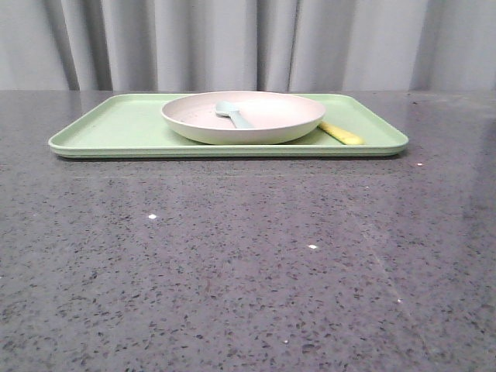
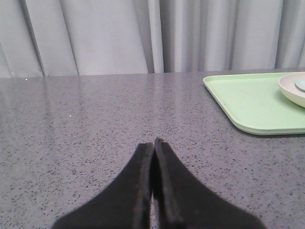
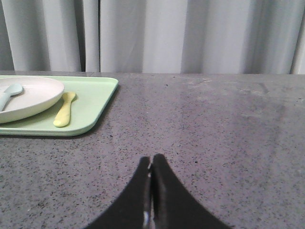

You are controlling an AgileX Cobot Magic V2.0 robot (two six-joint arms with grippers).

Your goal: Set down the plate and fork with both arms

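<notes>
The off-white plate (image 1: 256,120) sits on the light-green tray (image 1: 116,128) at the back of the table, with a pale blue-green spoon (image 1: 232,115) lying in it. The pale-yellow fork (image 1: 341,134) lies on the tray right of the plate; only part of it shows in the front view. It also shows in the right wrist view (image 3: 64,109) beside the plate (image 3: 33,98). My left gripper (image 2: 153,143) is shut and empty over bare table, left of the tray (image 2: 252,102). My right gripper (image 3: 151,161) is shut and empty over bare table, right of the tray (image 3: 95,102). Neither arm shows in the front view.
The dark speckled stone table (image 1: 248,263) runs from the tray toward the front edge. A grey curtain (image 1: 248,43) hangs behind the table.
</notes>
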